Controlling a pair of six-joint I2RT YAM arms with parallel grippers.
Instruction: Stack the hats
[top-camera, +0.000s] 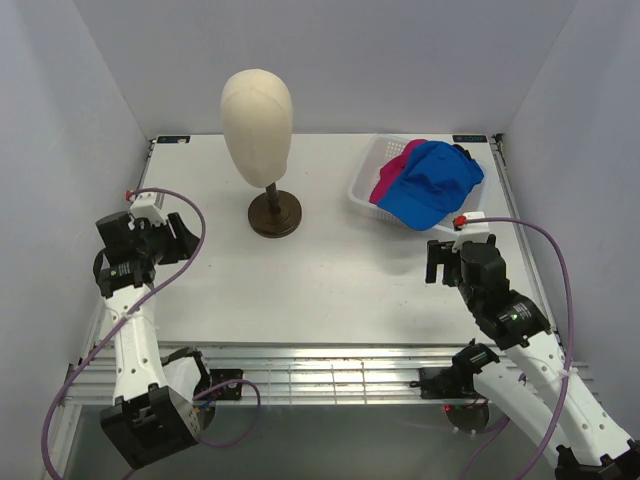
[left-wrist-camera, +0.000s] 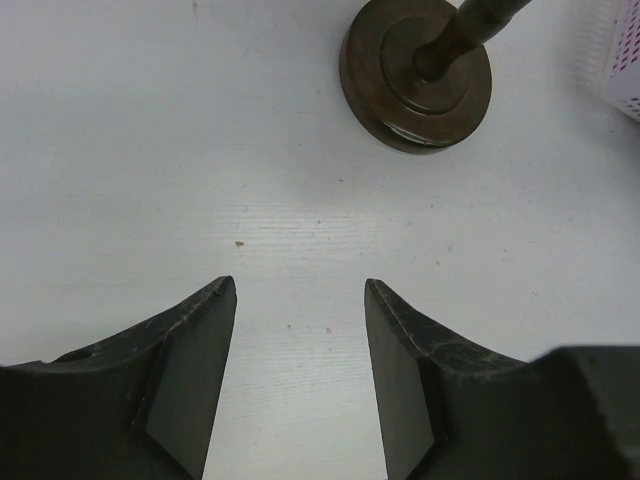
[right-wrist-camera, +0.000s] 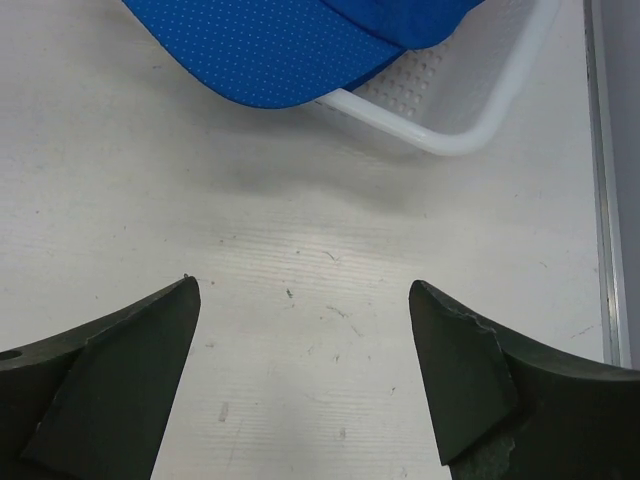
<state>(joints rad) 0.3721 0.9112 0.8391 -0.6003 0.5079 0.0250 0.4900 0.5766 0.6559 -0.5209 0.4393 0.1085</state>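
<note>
The right gripper is hanging with its jaws spread wide and nothing between them, high over bare table near the right edge. Just beyond its fingertips, the brim of the blue cap is jutting out over the rim of the white basket. The left gripper is likewise released and empty, hovering by the left edge and pointing toward the dark round stand.

The caps are lying heaped in the basket at the far right corner, the blue one on top and pink cap fabric showing beneath it on the far-left side. How many pink ones are lying there I cannot tell.

The blue cloth is looking thin and finely dotted. Such a cap is probably going to be light and floppy in the crown, stiffer along the curved brim. The overhanging brim is therefore looking like the best place to pinch, since it is reachable without touching the perforated plastic wall. The smooth cream head is standing on its stand toward the far edge.
</note>
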